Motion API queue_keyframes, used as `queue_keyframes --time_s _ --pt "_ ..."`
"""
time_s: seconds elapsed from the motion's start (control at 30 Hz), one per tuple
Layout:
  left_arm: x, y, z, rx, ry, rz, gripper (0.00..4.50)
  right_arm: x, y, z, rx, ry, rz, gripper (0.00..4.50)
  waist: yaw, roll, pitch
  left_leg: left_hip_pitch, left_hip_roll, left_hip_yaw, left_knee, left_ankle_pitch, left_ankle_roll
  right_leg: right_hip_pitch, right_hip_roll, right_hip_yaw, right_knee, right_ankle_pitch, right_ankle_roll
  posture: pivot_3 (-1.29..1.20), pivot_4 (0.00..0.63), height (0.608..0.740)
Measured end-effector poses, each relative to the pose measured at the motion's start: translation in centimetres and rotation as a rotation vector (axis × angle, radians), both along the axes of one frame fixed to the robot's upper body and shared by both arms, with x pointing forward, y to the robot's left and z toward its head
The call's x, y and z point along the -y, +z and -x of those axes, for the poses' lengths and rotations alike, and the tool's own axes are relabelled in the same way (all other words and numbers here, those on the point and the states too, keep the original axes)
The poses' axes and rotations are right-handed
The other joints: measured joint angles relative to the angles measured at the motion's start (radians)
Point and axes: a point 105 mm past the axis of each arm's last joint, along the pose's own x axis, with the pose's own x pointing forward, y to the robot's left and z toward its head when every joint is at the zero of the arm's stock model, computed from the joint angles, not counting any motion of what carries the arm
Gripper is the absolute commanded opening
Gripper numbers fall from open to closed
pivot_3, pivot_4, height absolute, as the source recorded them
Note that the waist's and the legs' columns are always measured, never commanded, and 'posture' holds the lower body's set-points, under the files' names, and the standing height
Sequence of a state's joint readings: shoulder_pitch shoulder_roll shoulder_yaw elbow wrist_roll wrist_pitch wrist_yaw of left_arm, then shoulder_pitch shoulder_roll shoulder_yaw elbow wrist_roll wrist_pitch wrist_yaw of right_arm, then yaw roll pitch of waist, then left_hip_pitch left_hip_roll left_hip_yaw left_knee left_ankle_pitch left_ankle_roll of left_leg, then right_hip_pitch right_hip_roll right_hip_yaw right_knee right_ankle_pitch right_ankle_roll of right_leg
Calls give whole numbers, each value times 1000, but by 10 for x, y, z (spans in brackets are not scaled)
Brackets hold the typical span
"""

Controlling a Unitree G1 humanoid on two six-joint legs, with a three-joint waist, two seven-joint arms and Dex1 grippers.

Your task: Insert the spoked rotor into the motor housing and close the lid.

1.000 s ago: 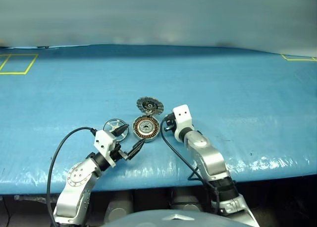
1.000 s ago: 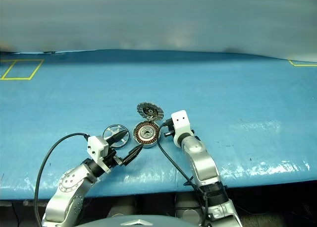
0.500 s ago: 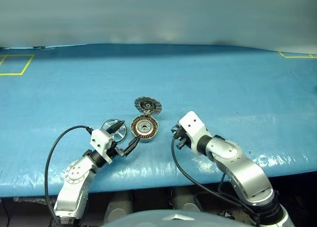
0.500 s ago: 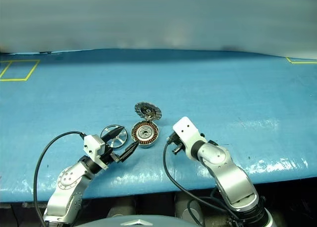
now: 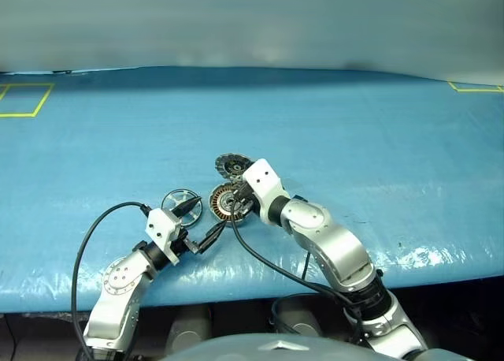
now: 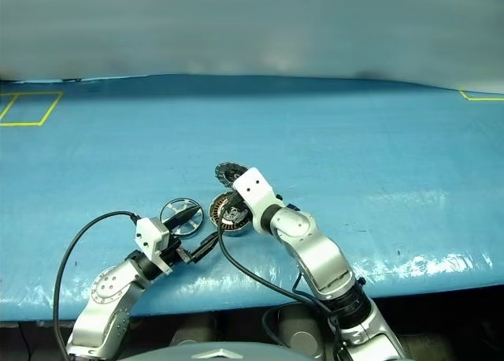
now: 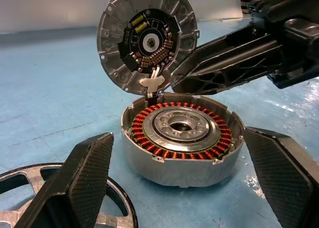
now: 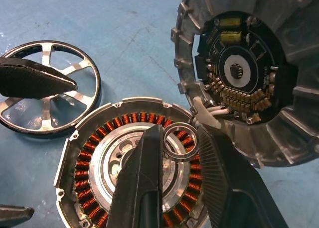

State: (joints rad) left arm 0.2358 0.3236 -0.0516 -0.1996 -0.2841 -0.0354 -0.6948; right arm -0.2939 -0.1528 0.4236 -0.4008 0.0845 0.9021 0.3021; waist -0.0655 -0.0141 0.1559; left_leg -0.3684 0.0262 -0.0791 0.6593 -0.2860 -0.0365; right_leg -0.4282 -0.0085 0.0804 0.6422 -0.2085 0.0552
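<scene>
- One spoked rotor lies flat on the blue table, at nine o'clock of the motor housing and just beside it, not yet seated.
- Left fingers: spread wide and holding nothing. In the head views one finger reaches over the rotor while the other points toward the housing.
- Motor housing: open on the table, copper windings and hub exposed.
- Lid: stands raised at the housing's twelve o'clock edge, joined there, circuit side facing the robot.
- Right fingers: closed on a small silver ring, poised above the housing's hub.
- Step in hand, as judged: placing the ring at the hub, with insertion of the rotor to come.
- Next move calls for centring the ring over the hub. The left fingers must then close on the rotor's rim.
</scene>
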Motion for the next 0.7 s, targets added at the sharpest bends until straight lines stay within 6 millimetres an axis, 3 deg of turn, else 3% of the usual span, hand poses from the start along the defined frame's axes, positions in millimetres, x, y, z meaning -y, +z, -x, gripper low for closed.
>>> queue_keyframes --time_s 0.4,0.7 --pt "0 -3 2 -11 -5 -5 4500 -13 -4 8 -16 37 -26 672 0 0 0 0 0 0 0 0 0 0 0 0 0 0 0 0 150 740" --pt "2 -1 1 -5 -13 -5 4500 -11 -12 11 -47 28 -24 672 0 0 0 0 0 0 0 0 0 0 0 0 0 0 -1 0 150 740"
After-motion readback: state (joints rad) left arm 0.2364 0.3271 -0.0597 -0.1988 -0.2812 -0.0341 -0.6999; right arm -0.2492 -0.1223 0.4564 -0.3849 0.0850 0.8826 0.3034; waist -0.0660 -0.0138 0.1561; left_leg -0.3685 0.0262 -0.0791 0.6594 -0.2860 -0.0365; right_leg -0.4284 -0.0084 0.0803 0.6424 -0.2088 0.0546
